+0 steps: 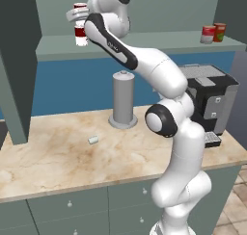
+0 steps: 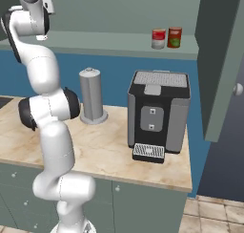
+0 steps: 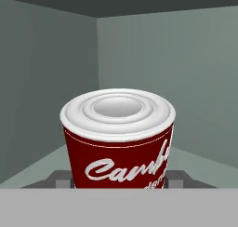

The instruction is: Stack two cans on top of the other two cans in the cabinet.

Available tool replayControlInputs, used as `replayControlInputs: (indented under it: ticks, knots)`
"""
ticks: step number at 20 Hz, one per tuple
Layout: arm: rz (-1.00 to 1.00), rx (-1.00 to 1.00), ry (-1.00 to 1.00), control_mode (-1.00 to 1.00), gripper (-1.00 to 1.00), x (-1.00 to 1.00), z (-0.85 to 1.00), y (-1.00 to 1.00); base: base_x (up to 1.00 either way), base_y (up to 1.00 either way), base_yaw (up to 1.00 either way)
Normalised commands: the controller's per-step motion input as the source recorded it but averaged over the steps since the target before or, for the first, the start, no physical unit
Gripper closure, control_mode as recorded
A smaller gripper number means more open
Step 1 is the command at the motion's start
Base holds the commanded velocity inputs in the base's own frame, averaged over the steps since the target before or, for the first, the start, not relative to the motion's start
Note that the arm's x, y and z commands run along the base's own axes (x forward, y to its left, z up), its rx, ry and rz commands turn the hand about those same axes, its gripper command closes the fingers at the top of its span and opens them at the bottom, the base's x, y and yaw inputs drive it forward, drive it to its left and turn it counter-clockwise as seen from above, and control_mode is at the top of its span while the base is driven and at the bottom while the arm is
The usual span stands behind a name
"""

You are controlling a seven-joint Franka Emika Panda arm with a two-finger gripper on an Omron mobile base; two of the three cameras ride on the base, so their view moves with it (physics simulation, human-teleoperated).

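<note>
White script reading "Camb", cut off at the right, runs across the red soup can [image 3: 118, 142] directly ahead of the tool.

You're looking at a blue wall [image 1: 72, 84] running behind a marble-patterned table [image 1: 58, 152], with grey drawer fronts [image 1: 72, 210] and their small knobs underneath. On the table stand a tall grey cylinder [image 1: 123, 99] near the wall and a black coffee machine [image 2: 157, 115] toward the right end, with a small pale object [image 1: 93, 139] lying out on the open marble. At the far right you can see tan floor tiles [image 2: 214, 213] and a dark grey-green upright panel [image 2: 221, 60].
</note>
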Motion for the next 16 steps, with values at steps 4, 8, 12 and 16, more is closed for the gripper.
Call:
replayControlInputs:
  ticks: [4,8,12,16]
  knots:
    - [0.00,0.00,0.00,-1.00,1.00,0.06,-0.12,0.02,0.00,0.00,0.00]
    - [0.00,0.00,0.00,-1.00,1.00,0.12,-0.03,0.00,0.00,0.00,0.00]
    - [0.00,0.00,0.00,-1.00,1.00,0.11,0.00,0.00,0.00,0.00,0.00]
    - [0.00,-0.01,0.01,-1.00,1.00,0.05,-0.01,0.00,0.00,0.00,0.00]
